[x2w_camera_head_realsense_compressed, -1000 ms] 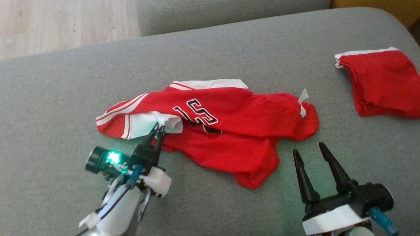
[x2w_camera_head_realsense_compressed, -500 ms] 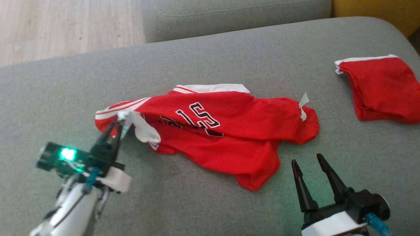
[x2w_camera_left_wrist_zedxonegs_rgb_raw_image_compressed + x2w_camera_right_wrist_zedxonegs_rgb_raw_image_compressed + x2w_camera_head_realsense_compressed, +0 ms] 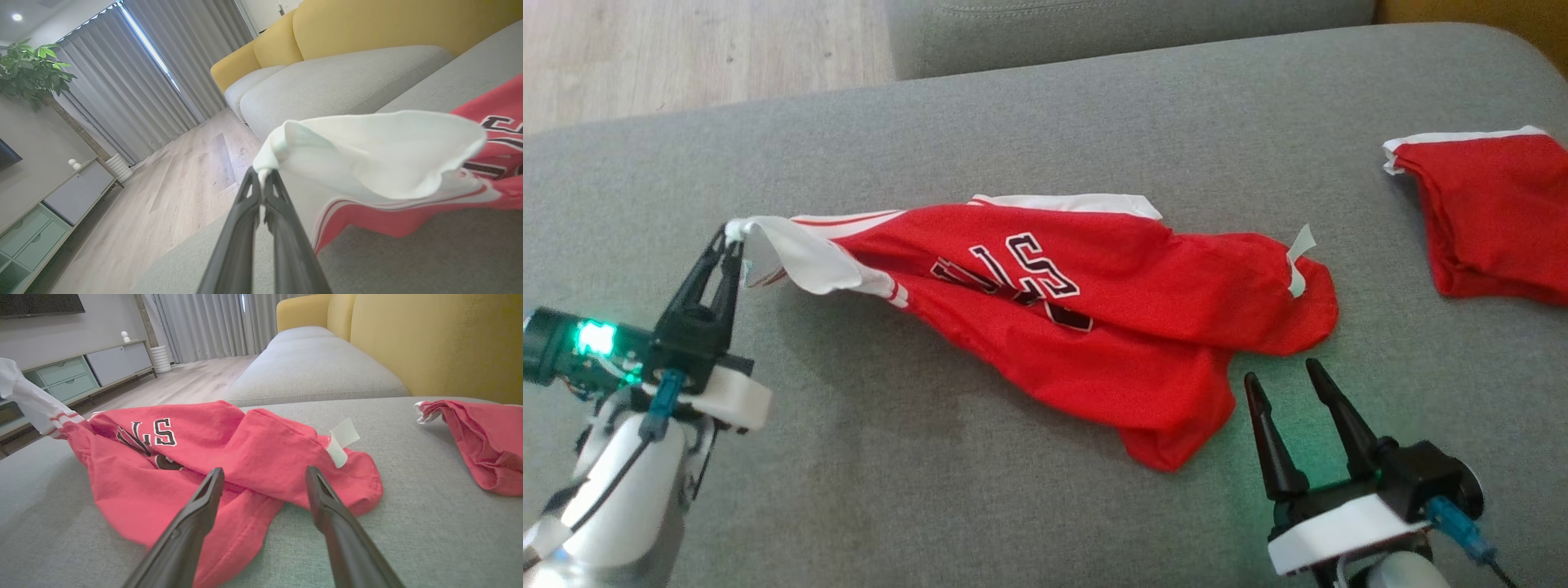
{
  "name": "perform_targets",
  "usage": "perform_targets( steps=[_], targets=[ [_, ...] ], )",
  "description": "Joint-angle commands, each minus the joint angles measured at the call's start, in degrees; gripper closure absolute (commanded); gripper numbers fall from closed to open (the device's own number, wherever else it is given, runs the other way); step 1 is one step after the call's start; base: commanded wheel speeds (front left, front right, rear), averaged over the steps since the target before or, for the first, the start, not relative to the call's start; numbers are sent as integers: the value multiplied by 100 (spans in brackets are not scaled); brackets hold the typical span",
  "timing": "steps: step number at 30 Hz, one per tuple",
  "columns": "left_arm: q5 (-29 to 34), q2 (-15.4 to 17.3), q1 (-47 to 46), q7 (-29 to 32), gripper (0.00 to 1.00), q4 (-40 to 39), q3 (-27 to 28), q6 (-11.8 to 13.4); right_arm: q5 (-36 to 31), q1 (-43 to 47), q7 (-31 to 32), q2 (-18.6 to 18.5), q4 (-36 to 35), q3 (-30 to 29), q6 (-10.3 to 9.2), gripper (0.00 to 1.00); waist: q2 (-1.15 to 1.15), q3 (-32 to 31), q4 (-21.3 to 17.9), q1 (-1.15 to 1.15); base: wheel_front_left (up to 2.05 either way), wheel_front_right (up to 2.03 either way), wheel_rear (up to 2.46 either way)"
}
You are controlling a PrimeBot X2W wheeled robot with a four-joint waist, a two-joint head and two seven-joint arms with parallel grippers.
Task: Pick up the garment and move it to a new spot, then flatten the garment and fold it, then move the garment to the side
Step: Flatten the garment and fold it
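**Red jersey pinched at a white edge on the grey sofa**

The jersey lies crumpled in the middle of the sofa seat, with one white-trimmed corner raised off the cushion toward the left. The left fingers are pressed together on that white edge, pinching it at their tips. Which part of the jersey that corner is cannot be told. The right fingers are spread and empty, near the jersey's lower right edge but apart from it. The black-and-white lettering disappears into folds and is only partly readable. A white tag stands up at the right end. Well apart to the right, a second red cloth is cut off by the head view's edge.
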Motion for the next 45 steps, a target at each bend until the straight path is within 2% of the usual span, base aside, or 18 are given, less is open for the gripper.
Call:
perform_targets(
  steps=[1,11,16,22,34,44,45],
  targets=[
    [-17,282,-349,-8,100,-132,285,48,59,-216,-62,-9,-103,106,37,0,0,20,12,0,0,0,0],
    [-27,513,-714,17,100,104,382,104,128,-697,-62,31,660,-320,37,0,0,181,104,0,0,0,0],
    [-80,609,-713,101,100,164,443,185,441,-1070,-62,90,1284,-649,37,0,0,240,143,0,0,0,0],
    [-124,643,-578,164,100,86,437,256,288,-1559,-62,108,2025,-811,37,0,0,267,230,0,0,0,0],
    [-328,747,-63,263,100,-107,486,350,4,-1889,-62,117,2703,-1293,37,0,0,304,509,0,0,0,0],
    [-408,673,296,326,100,-215,362,390,-141,-2075,-62,117,3076,-1537,37,0,0,210,632,0,0,0,0],
    [-426,659,351,326,100,-217,352,396,-156,-2096,-51,117,3162,-1551,37,9,0,201,649,0,0,0,0]
  ],
)
